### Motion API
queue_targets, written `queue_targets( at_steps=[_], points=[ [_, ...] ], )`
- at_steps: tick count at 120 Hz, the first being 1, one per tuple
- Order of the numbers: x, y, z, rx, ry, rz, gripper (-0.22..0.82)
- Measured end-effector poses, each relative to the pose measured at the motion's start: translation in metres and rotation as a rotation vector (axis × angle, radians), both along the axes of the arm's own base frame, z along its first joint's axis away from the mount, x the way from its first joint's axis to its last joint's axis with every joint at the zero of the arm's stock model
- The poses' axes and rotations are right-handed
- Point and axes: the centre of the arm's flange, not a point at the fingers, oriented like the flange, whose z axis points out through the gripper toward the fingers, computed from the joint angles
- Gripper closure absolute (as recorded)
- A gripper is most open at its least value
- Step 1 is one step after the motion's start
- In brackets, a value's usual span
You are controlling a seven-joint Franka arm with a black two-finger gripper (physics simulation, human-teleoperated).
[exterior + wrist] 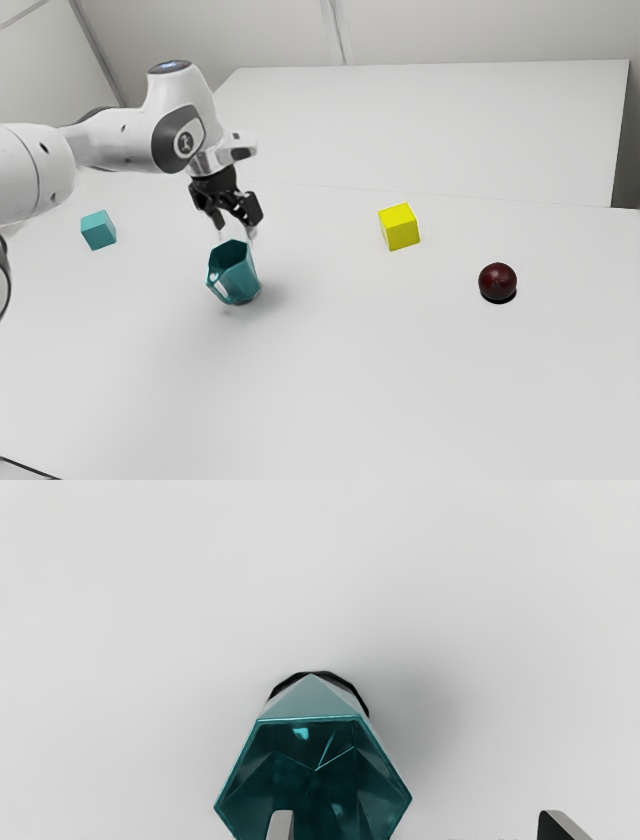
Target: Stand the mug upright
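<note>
In the exterior view, left of centre on the white table (370, 380): a teal mug (240, 277), glossy, flat-faceted and darker inside. Opens upward with a roughly six-sided mouth, narrows to a base low at the table, and carries a handle on its lower-left side. Leans a little toward the upper left of the frame; cannot tell from this whether truly tilted or quite upright. In the wrist view, appears mouth-on at bottom centre, with pale glints inside and a dark edge around the base.

Just above the mug, in the upper left part of the exterior view: the pincer (237, 234), wide open and gripping nothing, one finger (281, 827) overlapping the mouth in the wrist view, the other well off to the side.

Farther out: a teal cube (98, 231) at left, a yellow cube (400, 228) right of centre, a dark red ball (497, 281) at right.
</note>
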Motion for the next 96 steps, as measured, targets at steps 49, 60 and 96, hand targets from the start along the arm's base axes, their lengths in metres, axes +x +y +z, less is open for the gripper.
queue_targets(
  at_steps=[49,60,96],
  points=[
    [-0.010,0.006,0.142,-0.007,-0.042,0.017,0.01],
    [-0.015,0.007,0.143,-0.008,-0.020,0.017,0.01],
    [-0.021,0.012,0.143,-0.011,0.015,0.023,0.00]
  ],
)
